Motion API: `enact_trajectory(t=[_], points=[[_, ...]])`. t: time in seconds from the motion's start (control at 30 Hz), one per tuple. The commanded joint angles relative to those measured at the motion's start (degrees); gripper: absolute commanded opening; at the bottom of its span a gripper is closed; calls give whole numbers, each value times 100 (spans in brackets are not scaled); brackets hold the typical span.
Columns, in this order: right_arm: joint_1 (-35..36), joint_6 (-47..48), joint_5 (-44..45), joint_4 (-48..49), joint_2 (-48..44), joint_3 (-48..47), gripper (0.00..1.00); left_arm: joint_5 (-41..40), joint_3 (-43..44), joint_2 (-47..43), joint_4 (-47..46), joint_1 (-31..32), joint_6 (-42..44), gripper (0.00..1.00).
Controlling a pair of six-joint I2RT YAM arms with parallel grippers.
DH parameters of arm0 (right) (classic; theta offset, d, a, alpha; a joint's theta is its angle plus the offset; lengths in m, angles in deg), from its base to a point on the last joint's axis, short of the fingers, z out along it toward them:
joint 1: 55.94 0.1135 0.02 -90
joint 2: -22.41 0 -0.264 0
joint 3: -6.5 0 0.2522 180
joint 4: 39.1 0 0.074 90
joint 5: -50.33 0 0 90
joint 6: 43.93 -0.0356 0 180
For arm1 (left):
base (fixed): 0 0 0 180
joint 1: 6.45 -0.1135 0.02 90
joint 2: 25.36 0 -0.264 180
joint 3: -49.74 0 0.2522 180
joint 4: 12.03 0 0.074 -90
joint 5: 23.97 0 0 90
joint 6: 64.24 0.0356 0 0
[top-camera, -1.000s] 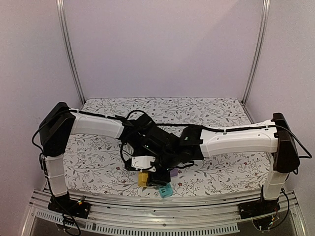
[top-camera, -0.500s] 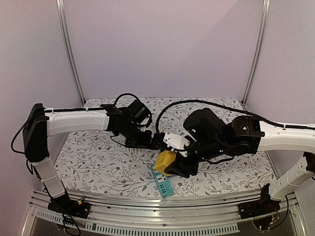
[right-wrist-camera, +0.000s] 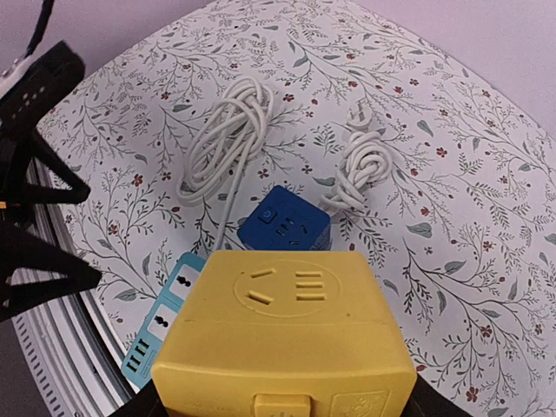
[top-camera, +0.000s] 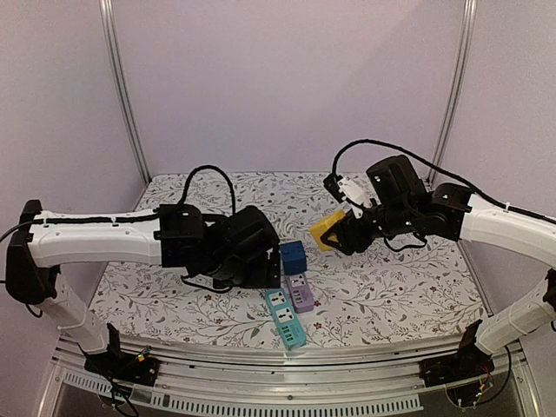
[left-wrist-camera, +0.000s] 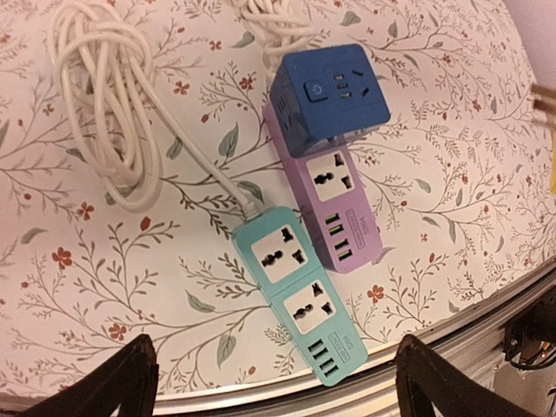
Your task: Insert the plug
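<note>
A yellow cube socket (right-wrist-camera: 282, 339) fills the right wrist view, and my right gripper (right-wrist-camera: 282, 404) is shut on it, holding it above the table (top-camera: 328, 228). Below it stand a blue cube socket (right-wrist-camera: 285, 224), a purple strip (top-camera: 301, 293) and a teal strip (right-wrist-camera: 161, 326). A white plug (right-wrist-camera: 360, 113) lies at the end of a knotted cord (right-wrist-camera: 354, 169) beyond the blue cube. My left gripper (left-wrist-camera: 282, 382) hangs open over the teal strip (left-wrist-camera: 291, 287), holding nothing. Its fingers (left-wrist-camera: 126, 382) stand wide to either side.
A large coil of white cord (left-wrist-camera: 109, 95) lies left of the strips and runs into the teal one. The metal front rail (top-camera: 287, 360) runs just past the teal strip's end. The left arm's black wrist (top-camera: 234, 252) sits beside the blue cube (top-camera: 293, 257).
My left gripper has opened and has risen above the strips. The right arm has carried the yellow cube up, back and right, uncovering the blue cube and both strips.
</note>
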Motion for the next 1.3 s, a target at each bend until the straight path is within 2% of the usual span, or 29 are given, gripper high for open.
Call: enact_trajectory(t=[0.0, 0.27, 0.43, 0.77, 0.83, 1.07, 1.17, 1.27], points=[[-296, -135, -99, 203, -96, -185, 0, -565, 694, 763, 1071, 699, -1581, 94], [-616, -528, -9, 120, -479, 213, 0, -136, 2055, 2299, 1583, 1441, -2562, 92], [-718, -583, 159, 35, -776, 451, 0, 223, 1906, 2669, 1172, 1545, -2774, 92], [-762, -474, 68, -81, -1341, 719, 0, 453, 1918, 3449, 709, 1506, -2639, 81], [-762, -454, 42, -106, -1418, 749, 0, 465, 1816, 3495, 569, 1473, -2627, 77], [-762, -481, -31, -219, -1584, 807, 0, 256, 1638, 3429, 577, 1361, -2470, 51], [-762, -530, -55, -248, -1623, 825, 0, 255, 1547, 3397, 605, 1304, -2364, 51], [-760, -574, -78, -247, -1629, 830, 0, 222, 1501, 3354, 587, 1259, -2294, 63]])
